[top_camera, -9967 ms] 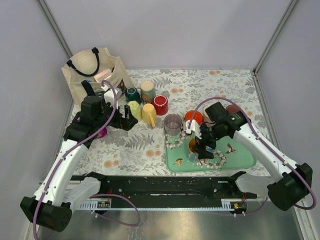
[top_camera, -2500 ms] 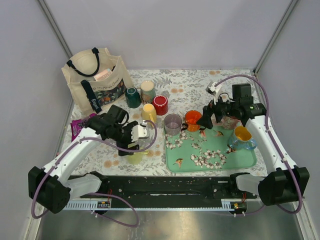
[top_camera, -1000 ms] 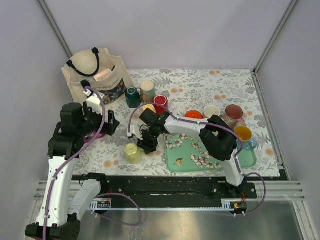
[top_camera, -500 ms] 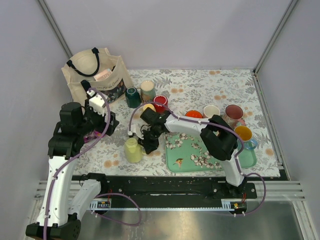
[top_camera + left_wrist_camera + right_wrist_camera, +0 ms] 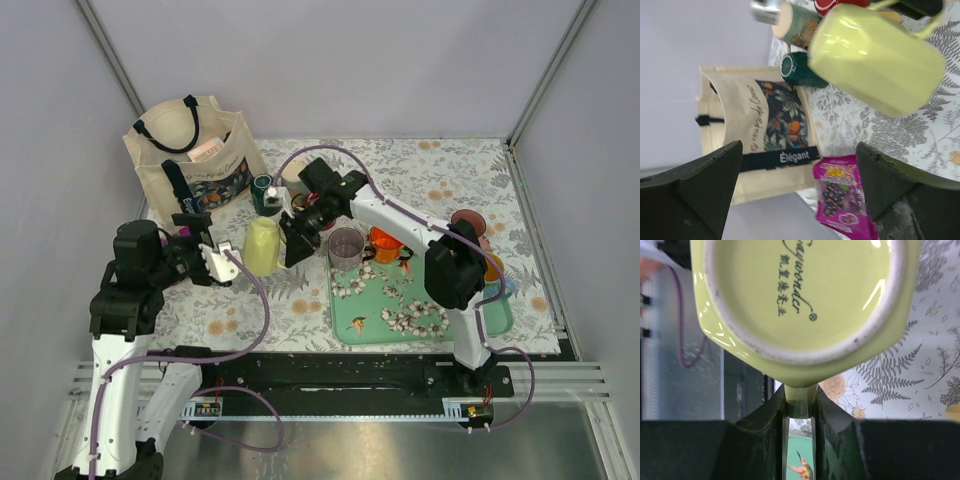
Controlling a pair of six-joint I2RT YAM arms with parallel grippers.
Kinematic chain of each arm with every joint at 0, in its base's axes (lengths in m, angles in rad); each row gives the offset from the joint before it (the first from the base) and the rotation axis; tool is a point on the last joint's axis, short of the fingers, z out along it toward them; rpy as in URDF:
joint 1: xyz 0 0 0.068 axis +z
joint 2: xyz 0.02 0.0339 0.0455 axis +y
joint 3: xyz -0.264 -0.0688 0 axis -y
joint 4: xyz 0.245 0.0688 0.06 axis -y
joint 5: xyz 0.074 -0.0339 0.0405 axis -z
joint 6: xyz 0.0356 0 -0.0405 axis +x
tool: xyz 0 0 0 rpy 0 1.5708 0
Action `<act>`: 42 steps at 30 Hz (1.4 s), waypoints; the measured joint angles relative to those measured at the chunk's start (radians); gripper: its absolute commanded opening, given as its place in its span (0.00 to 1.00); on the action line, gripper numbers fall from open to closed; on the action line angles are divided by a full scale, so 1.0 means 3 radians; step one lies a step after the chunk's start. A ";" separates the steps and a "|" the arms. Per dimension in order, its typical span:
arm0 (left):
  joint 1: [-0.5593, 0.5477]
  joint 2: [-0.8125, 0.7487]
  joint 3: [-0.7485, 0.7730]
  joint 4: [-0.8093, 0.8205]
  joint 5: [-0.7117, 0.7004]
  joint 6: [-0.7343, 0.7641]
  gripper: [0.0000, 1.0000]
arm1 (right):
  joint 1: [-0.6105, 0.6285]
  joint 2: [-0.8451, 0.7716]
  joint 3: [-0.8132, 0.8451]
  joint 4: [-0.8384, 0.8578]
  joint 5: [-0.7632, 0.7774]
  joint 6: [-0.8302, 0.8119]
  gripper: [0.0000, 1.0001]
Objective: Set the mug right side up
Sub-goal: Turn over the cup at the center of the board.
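Right pincer [image 5: 800, 407] clamps the yellow-green mug [image 5: 800, 295] by its handle [image 5: 800, 396]; left pincer [image 5: 799, 150] gapes wide nearby.

The left arm [image 5: 100, 390] rises from its base at the near left edge, folds at the elbow and turns its wrist rightward, so the left gripper [image 5: 216, 264] points toward the middle. In the left wrist view its 2 fingers [image 5: 695, 185] stand wide apart with nothing between them. The right arm [image 5: 400, 218] climbs from its base at the near right, bends at the elbow and stretches 1 long white link far leftward across the centre. Its wrist tips down and to the left, and the right gripper [image 5: 296, 243] has both jaws pinched on the thin handle of the mug [image 5: 800, 295].
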 measured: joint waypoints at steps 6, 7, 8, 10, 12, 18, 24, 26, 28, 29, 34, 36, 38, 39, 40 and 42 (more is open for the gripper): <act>0.0000 -0.0360 -0.0558 0.0493 0.0451 0.0715 0.97 | -0.0284 -0.0046 0.0145 0.0366 -0.0655 0.0918 0.00; 0.0000 -0.0459 -0.0716 0.0623 0.0543 0.0792 0.96 | -0.0312 -0.0048 0.0120 0.0501 -0.0768 0.1116 0.00; 0.0000 -0.0537 -0.0853 0.0752 0.0633 0.0857 0.94 | -0.0331 -0.0061 0.0062 0.0703 -0.0880 0.1345 0.00; 0.0000 -0.0621 -0.1049 0.1030 0.0781 0.0922 0.93 | -0.0342 -0.0084 -0.0075 0.1097 -0.1096 0.1789 0.00; 0.0000 -0.0671 -0.1222 0.1369 0.0899 0.0965 0.92 | -0.0333 -0.0085 -0.0205 0.1565 -0.1301 0.2312 0.00; -0.0005 -0.0605 -0.1645 0.2427 0.1043 0.0964 0.65 | -0.0320 -0.0076 -0.0437 0.2992 -0.1713 0.3685 0.00; -0.0118 -0.0413 -0.1615 0.3066 0.0978 0.0966 0.12 | -0.0326 -0.0076 -0.0458 0.3391 -0.1845 0.4122 0.07; -0.0217 -0.0356 -0.1583 0.3218 0.0899 0.0913 0.00 | -0.0323 -0.0075 -0.0487 0.3465 -0.1831 0.4157 0.30; -0.0356 -0.0296 -0.1522 0.3306 0.0809 0.0895 0.00 | -0.0314 -0.0075 -0.0521 0.3504 -0.1883 0.4252 0.47; -0.0401 -0.0294 -0.1514 0.3277 0.0752 0.0872 0.00 | -0.0315 -0.0076 -0.0526 0.3538 -0.1906 0.4271 0.57; -0.0523 -0.0275 -0.1348 0.2749 0.0440 0.0563 0.00 | -0.0371 -0.0076 -0.0542 0.3610 -0.1918 0.4117 0.99; -0.0535 -0.0299 -0.1266 0.2417 0.0351 0.0429 0.00 | -0.0425 -0.0080 -0.0476 0.3511 -0.1912 0.3976 0.99; -0.0538 -0.0347 -0.1207 0.2144 0.0240 0.0212 0.00 | -0.0521 -0.0094 -0.0380 0.3268 -0.1845 0.3736 1.00; -0.0538 -0.0350 -0.1169 0.1971 0.0209 0.0093 0.00 | -0.0575 -0.0111 -0.0334 0.3145 -0.1764 0.3597 1.00; -0.0544 -0.0348 -0.1137 0.1798 0.0184 -0.0027 0.00 | -0.0638 -0.0146 -0.0290 0.2984 -0.1652 0.3410 1.00; -0.0556 -0.0277 -0.1002 0.1326 0.0114 -0.0379 0.00 | -0.0755 -0.0287 -0.0228 0.2532 -0.1292 0.2888 0.99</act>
